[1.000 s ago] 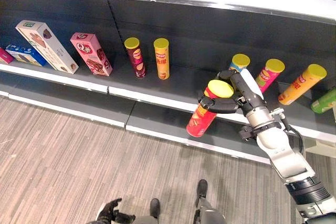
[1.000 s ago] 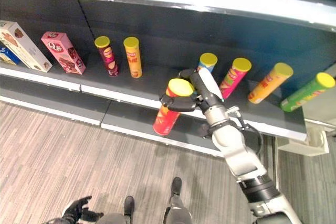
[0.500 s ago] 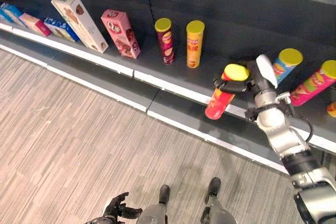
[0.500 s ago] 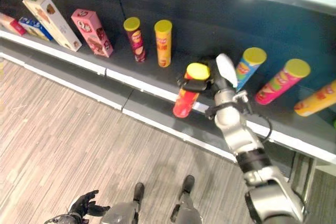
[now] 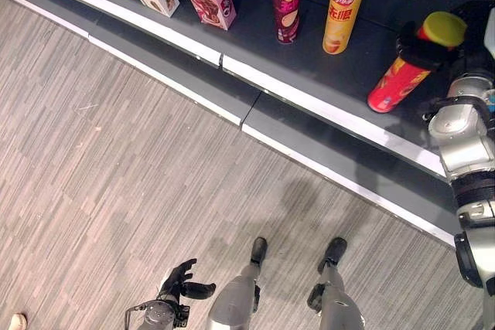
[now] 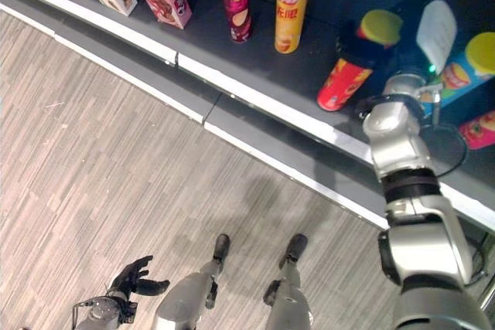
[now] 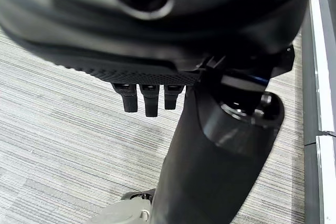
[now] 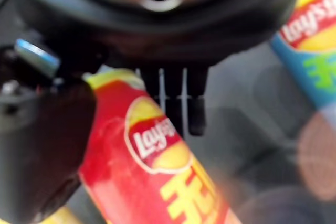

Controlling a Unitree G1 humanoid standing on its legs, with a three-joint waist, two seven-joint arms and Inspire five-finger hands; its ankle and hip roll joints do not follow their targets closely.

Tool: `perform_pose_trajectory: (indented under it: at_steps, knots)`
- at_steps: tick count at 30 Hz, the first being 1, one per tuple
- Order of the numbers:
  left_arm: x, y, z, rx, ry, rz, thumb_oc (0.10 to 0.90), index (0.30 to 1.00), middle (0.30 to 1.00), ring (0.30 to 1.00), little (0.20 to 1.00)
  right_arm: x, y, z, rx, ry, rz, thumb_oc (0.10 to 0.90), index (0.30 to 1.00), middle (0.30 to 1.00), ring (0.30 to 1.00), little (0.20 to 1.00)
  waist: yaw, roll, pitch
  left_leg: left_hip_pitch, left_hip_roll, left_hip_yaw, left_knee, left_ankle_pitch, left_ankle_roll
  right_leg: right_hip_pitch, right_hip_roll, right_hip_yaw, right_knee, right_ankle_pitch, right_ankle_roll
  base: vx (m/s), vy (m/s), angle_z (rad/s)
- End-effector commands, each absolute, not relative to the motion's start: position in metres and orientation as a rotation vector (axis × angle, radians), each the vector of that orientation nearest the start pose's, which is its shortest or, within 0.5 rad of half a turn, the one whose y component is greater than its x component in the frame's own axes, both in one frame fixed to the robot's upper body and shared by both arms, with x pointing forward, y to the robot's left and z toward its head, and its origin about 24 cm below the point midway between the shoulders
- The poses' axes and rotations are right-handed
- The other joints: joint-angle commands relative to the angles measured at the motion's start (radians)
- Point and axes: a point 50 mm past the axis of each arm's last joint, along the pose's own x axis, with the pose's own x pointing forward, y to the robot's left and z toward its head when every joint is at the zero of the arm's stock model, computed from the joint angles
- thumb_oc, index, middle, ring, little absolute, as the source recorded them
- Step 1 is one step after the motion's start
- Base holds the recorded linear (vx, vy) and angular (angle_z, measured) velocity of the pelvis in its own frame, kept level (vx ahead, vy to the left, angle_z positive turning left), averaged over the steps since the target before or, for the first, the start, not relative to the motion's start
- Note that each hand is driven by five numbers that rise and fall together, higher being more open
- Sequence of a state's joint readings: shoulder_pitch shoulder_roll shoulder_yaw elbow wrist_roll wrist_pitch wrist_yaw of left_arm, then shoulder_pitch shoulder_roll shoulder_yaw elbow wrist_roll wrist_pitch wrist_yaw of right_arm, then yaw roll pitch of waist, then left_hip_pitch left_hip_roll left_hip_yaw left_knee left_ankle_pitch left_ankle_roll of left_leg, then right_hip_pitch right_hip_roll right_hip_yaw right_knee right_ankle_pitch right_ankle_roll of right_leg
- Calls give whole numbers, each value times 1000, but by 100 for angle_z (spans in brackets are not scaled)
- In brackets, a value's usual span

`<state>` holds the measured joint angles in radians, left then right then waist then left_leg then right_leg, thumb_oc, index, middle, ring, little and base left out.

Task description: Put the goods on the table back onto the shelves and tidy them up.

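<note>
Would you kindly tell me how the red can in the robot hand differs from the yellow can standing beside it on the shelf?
The red can is held about upright, like the yellow can. The right robot hand is curled round the red can near its lid, while the yellow can stands free, untouched. Their bodies are red and yellow. Both are tall tubes with yellow lids, on the dark shelf.

The right hand (image 6: 387, 40) reaches forward on an extended arm, fingers and thumb curled around the red can (image 5: 398, 83). The left hand (image 5: 182, 280) hangs low, far from that can, fingers relaxed.
</note>
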<state>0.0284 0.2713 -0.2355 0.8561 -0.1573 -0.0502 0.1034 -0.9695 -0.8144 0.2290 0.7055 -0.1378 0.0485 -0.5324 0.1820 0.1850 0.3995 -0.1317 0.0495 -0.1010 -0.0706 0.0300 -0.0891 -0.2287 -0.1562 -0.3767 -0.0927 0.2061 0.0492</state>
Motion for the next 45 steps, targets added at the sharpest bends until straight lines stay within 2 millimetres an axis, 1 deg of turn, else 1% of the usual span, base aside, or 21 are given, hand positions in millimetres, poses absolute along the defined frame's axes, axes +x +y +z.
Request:
perform_pose_trajectory:
  at_steps: [1,3,4,9,13,20,26,32,41,42,43,44,45]
  knots:
    - [139,248,-126,370,886,108,800,900,900,900,900,349,-288,340,-869,-719,-846,400,300,300,300,300,8,-49,-70,-84,19,56,-15,74,-25,51,-76,57,97,-161,121,18,-18,5]
    - [140,248,-126,373,884,110,800,900,900,900,900,348,-290,343,-878,-725,-870,400,300,300,300,300,8,-46,-68,-92,17,51,-16,76,-27,47,-77,53,100,-164,122,44,-34,11]
    - [149,242,-123,384,848,84,800,900,900,900,900,344,-297,352,-893,-741,-922,400,300,300,300,300,7,-34,-62,-113,11,33,-17,79,-26,34,-82,46,111,-170,122,60,-39,18]
    - [150,240,-123,384,840,80,800,900,900,900,900,344,-295,352,-905,-740,-923,400,300,300,300,300,13,-27,-55,-115,9,25,-17,74,-27,31,-84,43,125,-184,122,33,-24,20]
    - [150,239,-123,362,841,94,800,900,900,900,900,343,-299,356,-921,-738,-955,400,300,300,300,300,19,-21,-49,-126,5,13,-17,76,-28,23,-88,36,137,-190,122,18,-19,6]
    - [149,236,-124,344,843,111,800,900,900,900,900,342,-302,357,-927,-741,-1002,400,300,300,300,300,21,-19,-45,-134,-1,4,-17,74,-23,14,-88,37,148,-196,124,22,-9,8]
    - [151,236,-123,344,834,116,800,900,900,900,900,340,-305,357,-955,-739,-1035,400,300,300,300,300,17,-25,-47,-134,-5,5,-17,72,-19,14,-89,41,144,-191,125,3,1,1]
    - [154,236,-121,353,817,117,800,900,900,900,900,339,-310,353,-982,-723,-1072,400,300,300,300,300,12,-26,-46,-127,-4,12,-17,65,-23,24,-90,41,135,-192,127,0,0,0]
    - [156,235,-121,357,814,114,800,900,900,900,900,340,-312,351,-974,-708,-1076,400,300,300,300,300,13,-26,-48,-134,-5,9,-17,71,-24,22,-88,39,130,-185,127,0,0,0]
    - [155,235,-122,360,819,113,800,900,900,900,900,341,-311,349,-975,-701,-1070,525,488,488,488,488,13,-27,-48,-130,-2,10,-17,66,-25,26,-87,37,132,-192,127,0,0,0]
    - [155,235,-122,363,819,111,800,900,900,900,900,342,-311,348,-976,-699,-1068,667,700,700,700,700,12,-27,-50,-134,-4,8,-17,70,-23,23,-89,35,130,-187,127,0,0,0]
    - [154,235,-122,367,821,109,800,900,900,900,900,343,-311,346,-973,-694,-1066,764,846,846,846,846,12,-28,-49,-129,-2,9,-17,64,-24,26,-87,37,132,-192,127,0,0,0]
    - [154,234,-122,362,821,113,800,900,900,900,900,343,-311,344,-953,-689,-1071,800,900,900,900,900,13,-30,-50,-127,-1,9,-17,63,-23,28,-88,37,131,-190,127,0,0,0]
